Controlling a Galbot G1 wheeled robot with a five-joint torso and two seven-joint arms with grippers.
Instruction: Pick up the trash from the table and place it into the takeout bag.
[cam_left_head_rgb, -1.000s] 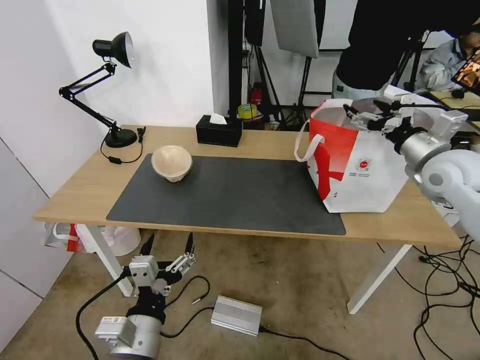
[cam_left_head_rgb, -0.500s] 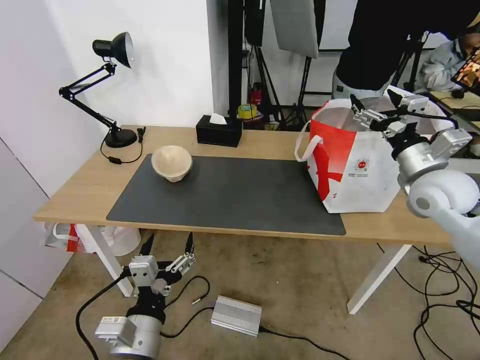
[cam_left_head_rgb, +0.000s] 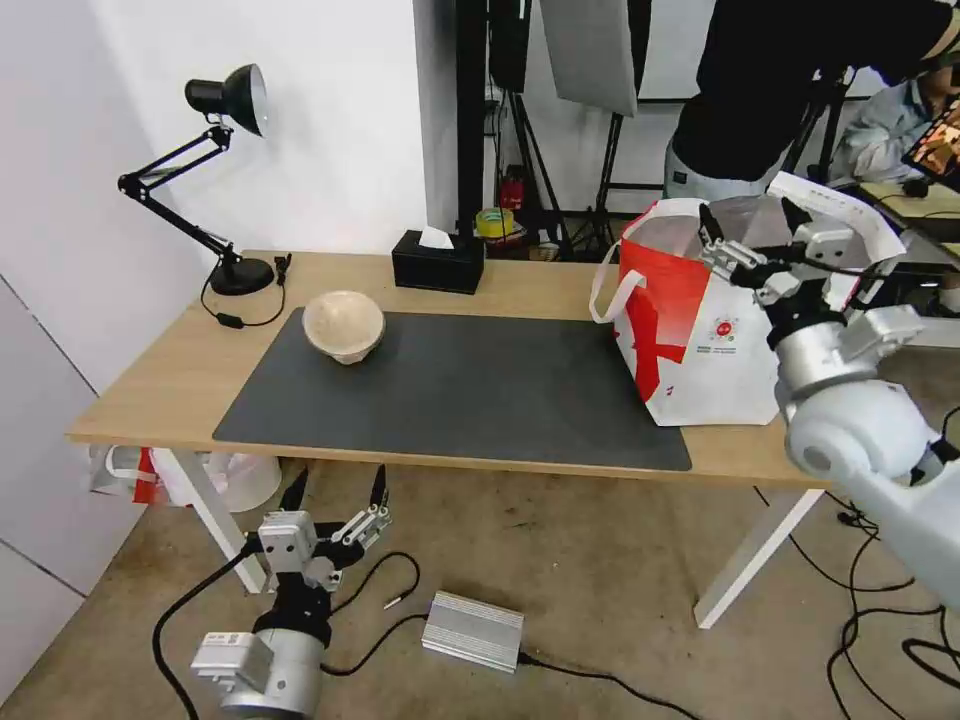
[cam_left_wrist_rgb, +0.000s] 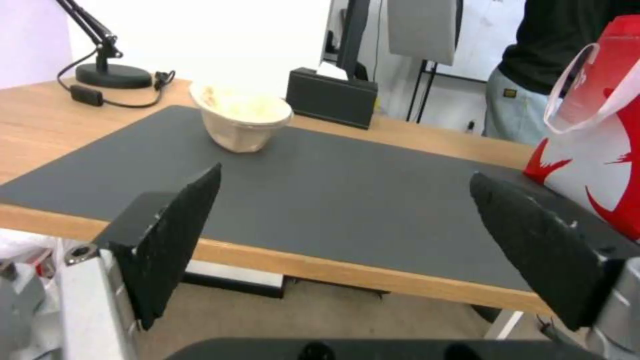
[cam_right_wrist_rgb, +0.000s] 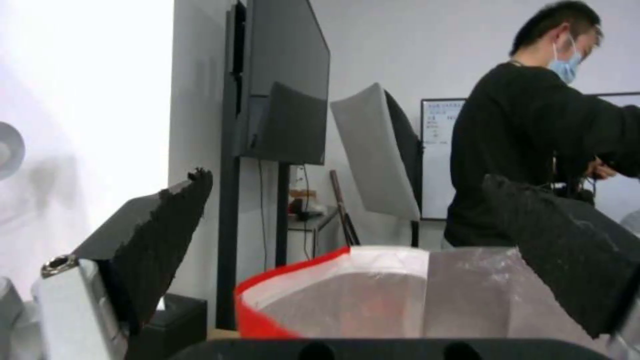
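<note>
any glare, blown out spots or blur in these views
Head view: even light, wide-angle bending at the edges. Left wrist view: pulp bowl and table fairly sharp, open left pincer soft. Right wrist view: wall beside the takeout bag blown out white; open right pincer dark.

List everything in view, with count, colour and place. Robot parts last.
Table: one, light wood, white legs.
Mat: one, dark grey, on the table.
Bowl: one, beige, at the mat's far left corner.
Takeout bag: one, white and red, at the table's right end.
Tissue box: one, black, at the table's far edge.
Desk lamp: one, black, far left corner.
Plastic bag: one, red and white, on the floor under the table.
Metal box: one, silver, on the floor.
Left gripper: open, low before the table.
Right gripper: open, above the bag's mouth.
</note>
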